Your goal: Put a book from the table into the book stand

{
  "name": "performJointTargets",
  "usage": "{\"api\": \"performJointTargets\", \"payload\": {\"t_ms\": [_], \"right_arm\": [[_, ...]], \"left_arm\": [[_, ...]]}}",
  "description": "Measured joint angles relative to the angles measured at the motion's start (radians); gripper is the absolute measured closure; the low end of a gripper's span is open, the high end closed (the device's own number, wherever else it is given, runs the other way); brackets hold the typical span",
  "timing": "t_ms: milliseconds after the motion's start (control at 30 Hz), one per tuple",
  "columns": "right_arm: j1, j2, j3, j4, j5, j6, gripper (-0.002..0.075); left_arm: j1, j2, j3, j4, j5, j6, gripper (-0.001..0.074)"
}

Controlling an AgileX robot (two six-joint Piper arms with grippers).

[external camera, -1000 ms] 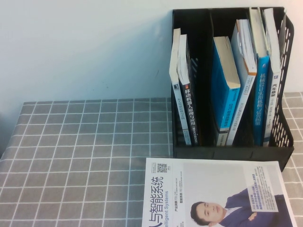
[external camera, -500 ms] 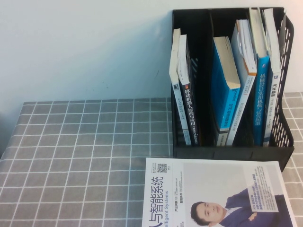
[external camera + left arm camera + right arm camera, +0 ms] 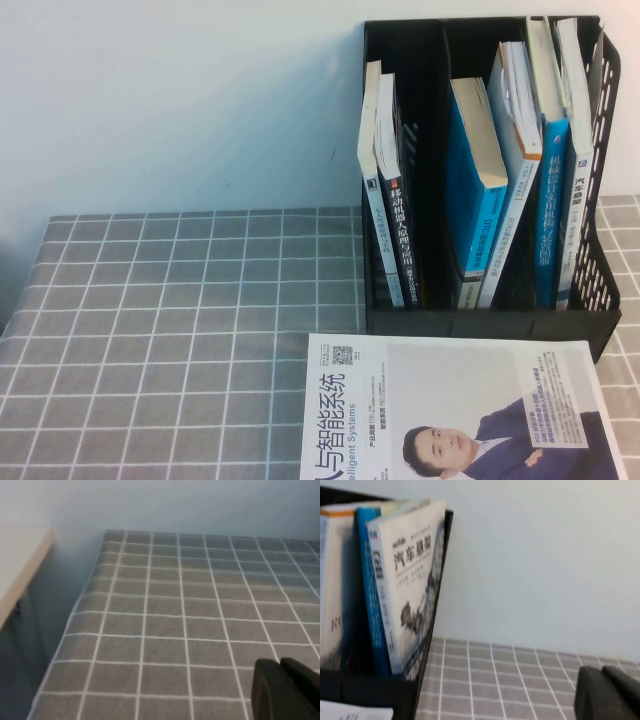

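Note:
The book (image 3: pixel 412 575), white with a black Chinese title and grey car-part pictures, stands upright in the end slot of the black book stand (image 3: pixel 365 690), against its perforated side wall. In the high view it is the rightmost white book (image 3: pixel 577 150) in the stand (image 3: pixel 480 320). My right gripper (image 3: pixel 602 672) is shut and empty, high over the grey grid table (image 3: pixel 495 680), apart from the stand. My left gripper (image 3: pixel 280 666) is shut and empty over the table's left part (image 3: pixel 175 620). Neither gripper shows in the high view.
A white book showing a suited man (image 3: pixel 450 410) lies flat on the table in front of the stand. Blue books (image 3: pixel 470 180) and darker books (image 3: pixel 385 180) fill other slots. The table's left edge (image 3: pixel 75 610) drops off beside a pale shelf (image 3: pixel 20 560).

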Motion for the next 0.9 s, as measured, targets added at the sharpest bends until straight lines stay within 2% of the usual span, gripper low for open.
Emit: {"api": "performJointTargets", "payload": {"t_ms": [100,200,367,467,667,900], "right_arm": [[-0.009,0.000,0.077,-0.019,0.000,0.015,0.0729],[-0.009,0.000,0.138,-0.021,0.004,0.012,0.0729],[-0.009,0.000,0.153,-0.031,0.141,0.011,0.0729],[-0.009,0.000,0.153,-0.036,0.149,0.023,0.0729],[-0.009,0.000,0.152,-0.037,0.151,0.152,0.0729],[-0.009,0.000,0.152,-0.038,0.151,0.184,0.0729]], "left_arm": [[0.000,0.000,-0.002,-0.129,0.066,0.131,0.0738],[0.000,-0.002,-0.003,-0.165,0.077,0.171,0.0738],[0.000,-0.002,-0.003,-0.186,0.081,0.185,0.0738],[0.000,-0.002,-0.004,-0.192,0.085,0.185,0.0738],[0.000,-0.002,-0.004,-0.194,0.085,0.186,0.0738],[0.000,-0.002,-0.004,-0.194,0.085,0.187,0.0738]]}}
